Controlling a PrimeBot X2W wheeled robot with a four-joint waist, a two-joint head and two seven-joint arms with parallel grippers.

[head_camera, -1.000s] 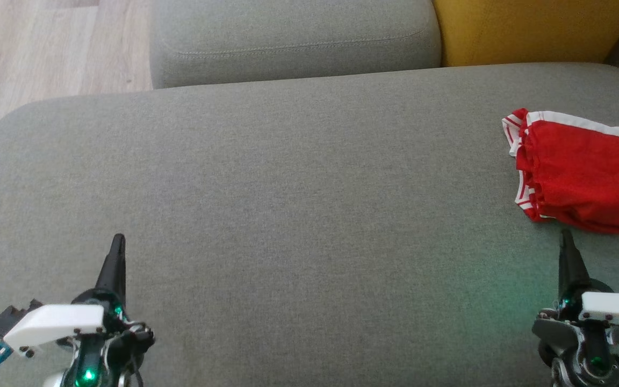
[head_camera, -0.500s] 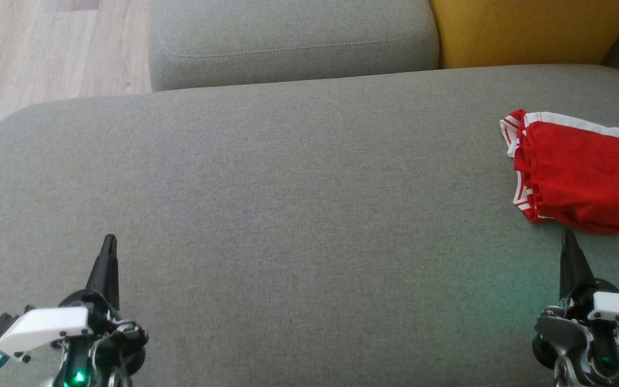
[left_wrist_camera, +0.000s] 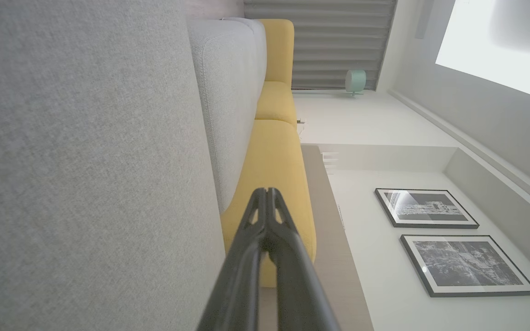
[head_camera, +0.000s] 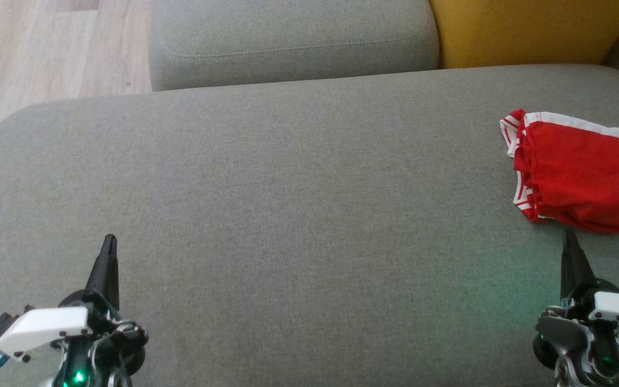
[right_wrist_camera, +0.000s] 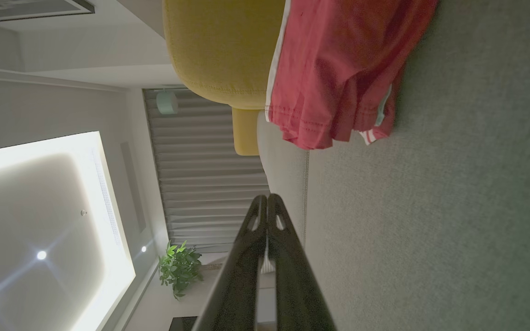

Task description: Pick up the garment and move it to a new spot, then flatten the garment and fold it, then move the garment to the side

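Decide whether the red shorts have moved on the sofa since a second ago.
No. The red shorts lie as far from the yellow cushion as before; the whole picture merely shifted left.

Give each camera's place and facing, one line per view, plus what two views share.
Head view: on the head, looking down at the grey sofa seat; left gripper and right gripper at the lower corners.
Left wrist view: along its shut fingers, over the seat toward a yellow cushion.
Right wrist view: along its shut fingers toward the red garment.
Shared: head and right wrist views show the garment.
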